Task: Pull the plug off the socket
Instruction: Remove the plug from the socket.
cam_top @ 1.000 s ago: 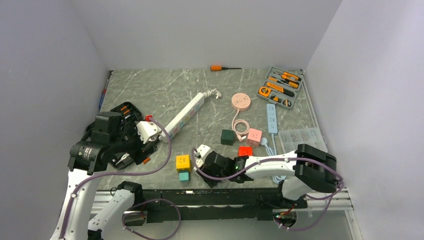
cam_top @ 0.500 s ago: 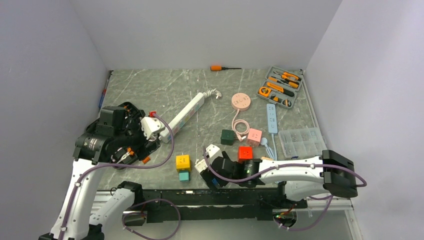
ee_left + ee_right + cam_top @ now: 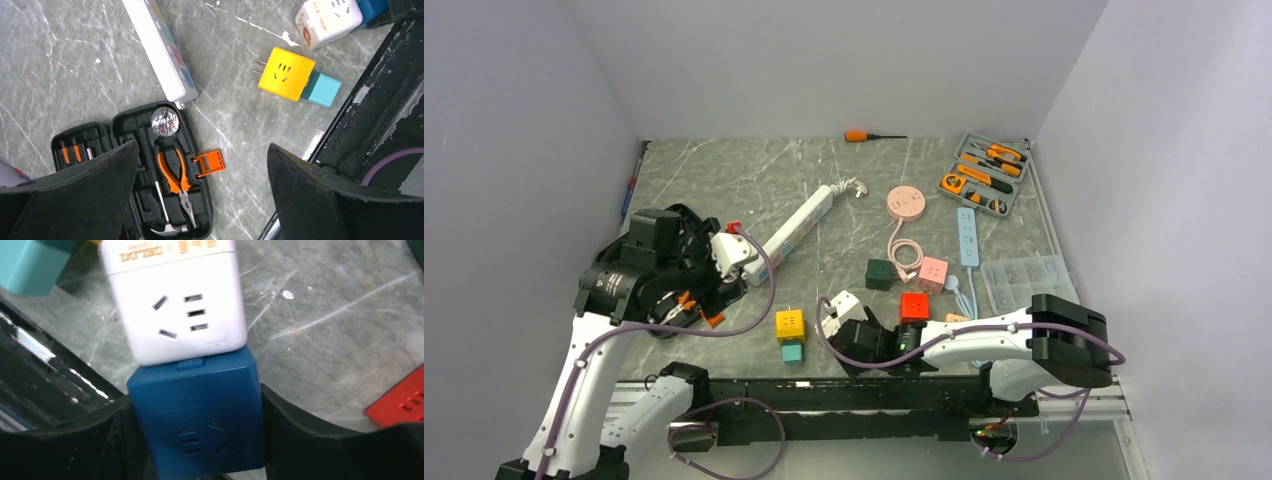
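Table (image 3: 724, 170) is carrying everything, walls closing it in on three sides. Right arm (image 3: 984, 335) is reaching left along the near edge. Left arm (image 3: 614, 290) is hanging over the near-left area.

Long white power strip (image 3: 796, 227) is lying diagonally mid-table. The open black tool case (image 3: 150, 170) is sitting just beside its near end, with pliers showing inside. Grey tool case (image 3: 984, 172) is lying far right.

Left gripper (image 3: 200, 155) is hovering above the black tool case with its fingers spread wide and nothing between them.

Right gripper (image 3: 196, 430) is pinching the blue cube plug (image 3: 200, 390); its fingers (image 3: 290, 425) are pressing on both flanks. That plug is mated end-on to the white cube socket (image 3: 175, 305), no gap at the seam. The pair is sitting at the near edge, centre.

Yellow cube (image 3: 286, 74) with a teal cube (image 3: 321, 88) plugged into it is lying just left of that pair, not touching it.

Red cube (image 3: 914, 303), green cube (image 3: 880, 273) and pink cube (image 3: 933, 272) are sitting close behind the right gripper.
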{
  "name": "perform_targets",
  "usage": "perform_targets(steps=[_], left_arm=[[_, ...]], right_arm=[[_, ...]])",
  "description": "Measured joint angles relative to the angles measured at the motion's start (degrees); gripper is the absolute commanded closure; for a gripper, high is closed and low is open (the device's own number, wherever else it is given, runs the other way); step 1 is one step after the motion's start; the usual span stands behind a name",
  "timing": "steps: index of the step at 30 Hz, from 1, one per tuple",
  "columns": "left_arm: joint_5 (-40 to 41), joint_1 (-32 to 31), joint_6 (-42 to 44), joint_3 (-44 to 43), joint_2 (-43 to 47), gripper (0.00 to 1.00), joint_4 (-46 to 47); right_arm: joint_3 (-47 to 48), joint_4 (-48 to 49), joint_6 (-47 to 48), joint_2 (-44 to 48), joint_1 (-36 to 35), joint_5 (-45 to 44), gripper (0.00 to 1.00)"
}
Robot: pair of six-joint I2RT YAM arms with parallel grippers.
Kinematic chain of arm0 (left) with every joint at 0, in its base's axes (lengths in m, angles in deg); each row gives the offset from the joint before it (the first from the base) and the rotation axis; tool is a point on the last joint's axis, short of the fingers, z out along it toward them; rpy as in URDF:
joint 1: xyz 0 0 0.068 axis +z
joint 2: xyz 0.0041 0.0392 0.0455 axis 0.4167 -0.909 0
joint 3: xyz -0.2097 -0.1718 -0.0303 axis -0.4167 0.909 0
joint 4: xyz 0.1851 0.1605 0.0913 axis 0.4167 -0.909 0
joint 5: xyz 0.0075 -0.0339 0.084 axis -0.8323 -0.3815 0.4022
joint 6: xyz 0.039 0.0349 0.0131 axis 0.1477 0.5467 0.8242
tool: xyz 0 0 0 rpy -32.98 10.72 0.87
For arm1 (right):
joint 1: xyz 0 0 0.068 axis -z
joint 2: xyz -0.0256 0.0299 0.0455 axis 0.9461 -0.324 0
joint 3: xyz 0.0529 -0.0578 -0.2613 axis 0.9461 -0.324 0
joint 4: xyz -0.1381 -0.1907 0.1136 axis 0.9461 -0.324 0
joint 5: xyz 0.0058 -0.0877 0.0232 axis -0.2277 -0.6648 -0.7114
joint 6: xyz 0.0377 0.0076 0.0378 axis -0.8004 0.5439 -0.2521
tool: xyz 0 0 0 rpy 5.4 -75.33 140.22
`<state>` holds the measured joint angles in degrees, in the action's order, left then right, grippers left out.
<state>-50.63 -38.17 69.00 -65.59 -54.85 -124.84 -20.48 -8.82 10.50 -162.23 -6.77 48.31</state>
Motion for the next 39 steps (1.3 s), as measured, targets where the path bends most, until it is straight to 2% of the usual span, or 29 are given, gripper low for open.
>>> perform_targets(steps=[4, 6, 12, 23, 31, 39], left_arm=[[-0.9, -0.6, 0.5, 0.3, 1.0, 0.01, 0.5], [-1.2, -1.0, 1.1, 1.3, 2.1, 0.01, 1.2], [-2.6, -4.8, 4.9, 5.6, 6.6, 0.01, 3.6], [-2.1, -20.3, 12.6, 12.8, 10.4, 0.01, 13.6], [0.0, -27.2, 22.1, 20.0, 16.7, 0.01, 23.7], [2.2, -31.5, 28.3, 21.6, 15.5, 0.01, 25.0]], right_arm=[[0.3, 0.5, 1.9, -0.3, 0.0, -1.9, 0.87], [1.2, 0.0, 2.9, -0.3, 0.2, -2.1, 1.0], [9.9, -2.1, 5.4, 0.2, 3.0, 0.3, 1.0], [20.9, -5.3, 8.7, 6.9, 20.0, 21.9, 1.0], [21.8, -5.0, 9.8, 6.1, 21.3, 37.6, 1.0], [21.9, -3.8, 9.8, 4.9, 22.3, 45.4, 1.0]])
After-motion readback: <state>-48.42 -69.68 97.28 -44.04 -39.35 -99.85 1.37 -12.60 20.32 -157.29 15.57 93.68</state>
